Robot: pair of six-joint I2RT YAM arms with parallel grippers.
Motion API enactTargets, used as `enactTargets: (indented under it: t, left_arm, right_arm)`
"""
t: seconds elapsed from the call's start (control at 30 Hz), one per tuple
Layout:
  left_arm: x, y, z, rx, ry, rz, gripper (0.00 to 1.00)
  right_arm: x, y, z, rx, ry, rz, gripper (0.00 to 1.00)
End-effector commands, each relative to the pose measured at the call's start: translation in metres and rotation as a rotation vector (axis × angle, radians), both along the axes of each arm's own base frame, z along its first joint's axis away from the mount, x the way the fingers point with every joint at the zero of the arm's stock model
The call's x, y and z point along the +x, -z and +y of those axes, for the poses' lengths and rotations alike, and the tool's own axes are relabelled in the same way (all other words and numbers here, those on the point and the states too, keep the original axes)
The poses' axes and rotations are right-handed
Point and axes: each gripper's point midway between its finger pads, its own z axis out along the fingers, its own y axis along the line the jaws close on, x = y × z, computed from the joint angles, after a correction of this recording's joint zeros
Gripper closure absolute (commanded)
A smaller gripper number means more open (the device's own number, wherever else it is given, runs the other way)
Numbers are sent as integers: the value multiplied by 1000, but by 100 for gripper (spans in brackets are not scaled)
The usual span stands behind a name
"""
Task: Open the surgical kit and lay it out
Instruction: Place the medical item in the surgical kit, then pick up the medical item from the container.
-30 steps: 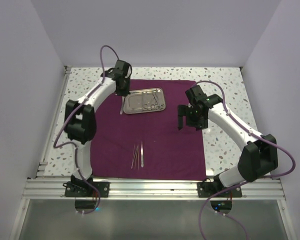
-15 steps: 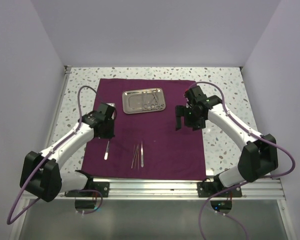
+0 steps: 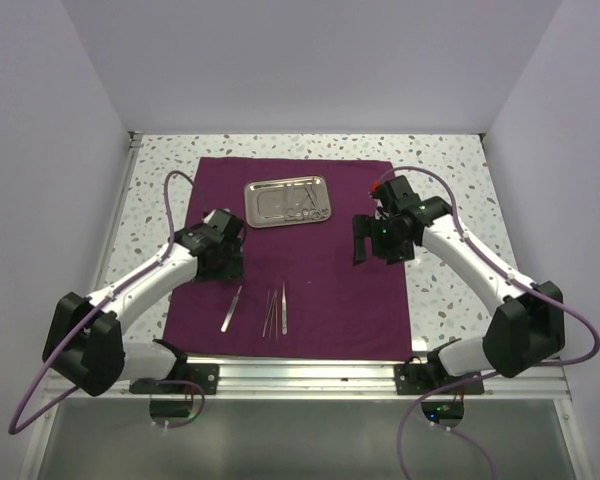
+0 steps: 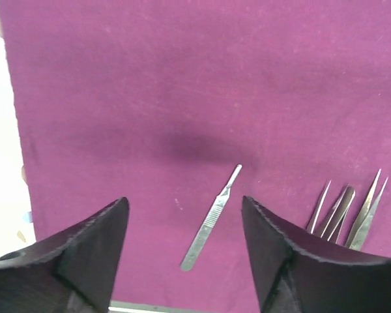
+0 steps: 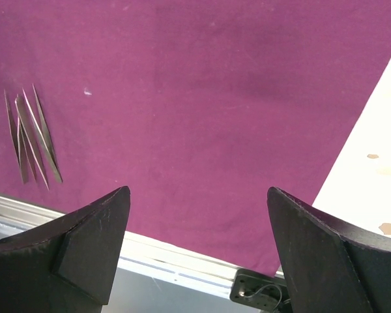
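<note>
Change vs half a second ago: the slim silver scalpel-style handle [image 4: 212, 217] is out of the left end effector [image 4: 182, 202] and lies flat on the dark maroon cloth wrap [image 3: 310, 270]. It sits at a slant, just left of the cluster of thin metal tweezers [image 4: 345, 212] and not touching them. Before, it hung clamped in the fingers nearer the cloth's left edge; a second ago that arm was up by the tray. The left fingers have gone from pinched to spread with nothing between them, hovering over the tool. The right arm has barely shifted.

Left arm: base at near left, elbow swung out low to the left, forearm reaching in diagonally over the cloth's left half, wrist pointing down. Right arm: elbow out at near right, forearm angled up and in, right end effector [image 3: 372, 248] above the cloth's right part, fingers wide apart and empty.

The shiny rectangular steel tray with rounded corners [image 3: 265, 205] sits on the far middle of the cloth, with ring-handled clamps [image 3: 305, 205] inside on its right side. The cloth is spread flat on the speckled white worktop [image 3: 450, 180].
</note>
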Motion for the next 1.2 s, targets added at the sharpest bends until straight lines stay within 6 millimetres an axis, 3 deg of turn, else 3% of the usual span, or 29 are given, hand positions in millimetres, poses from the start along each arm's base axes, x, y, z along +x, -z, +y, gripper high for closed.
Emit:
enactTargets:
  t: [0.0,0.03,0.1,0.13,0.17,0.2,0.23,0.27,0.3,0.33,0.37,0.4,0.43,0.47,0.53,0.57,0.63,0.8,1.17]
  left_arm:
    - [26,-32,0,35,12,-95,25]
    - [43,-49,-6,27,24,-139,13]
    - [66,-53,-16,52,78,-152,12]
    - [86,-69,-26,34,93,-198,15]
    - [100,-56,-34,50,110,-169,18]
    - [111,-56,-39,57,126,-166,21]
    - [133,-72,-52,35,132,-207,27]
    - [145,-51,-59,49,145,-157,30]
    - [155,-48,-67,44,158,-155,33]
    - [175,-61,-79,17,166,-192,34]
    - [184,-39,-88,20,178,-149,35]
    - [202,-49,-98,-4,180,-183,37]
    - [209,-45,-104,-12,187,-178,39]
    - [214,-22,-109,-2,197,-129,41]
    - [232,-25,-121,-19,206,-147,45]
    - [234,-7,-122,-7,212,-110,45]
    - [244,-7,-128,-12,219,-118,46]
    - [245,17,-126,13,230,-75,48]
    - [233,38,-127,-10,247,-36,51]
  right_arm:
    - [-9,-8,-9,-11,-4,-28,10]
    - [-11,-8,-10,-10,1,-27,10]
    - [-14,-9,-11,-7,12,-28,10]
    - [-16,-8,-13,-10,18,-24,10]
    - [-16,-9,-14,-11,25,-26,10]
    - [-17,-9,-14,-8,37,-22,10]
    - [-19,-10,-15,-8,41,-21,10]
    - [-19,-10,-15,-12,47,-23,10]
    - [-18,-12,-16,-13,56,-28,10]
    - [-19,-13,-17,-18,60,-27,10]
    - [-18,-15,-19,-24,68,-31,10]
    - [-16,-17,-21,-33,77,-41,10]
    - [-17,-18,-22,-39,80,-38,10]
    - [-17,-18,-23,-41,84,-39,10]
    - [-18,-20,-23,-46,87,-35,10]
    - [-18,-20,-23,-45,90,-34,10]
    - [-18,-19,-27,-62,102,-39,10]
    - [-16,-15,-33,-95,116,-38,10]
    - [-8,-8,-30,-108,112,-21,10]
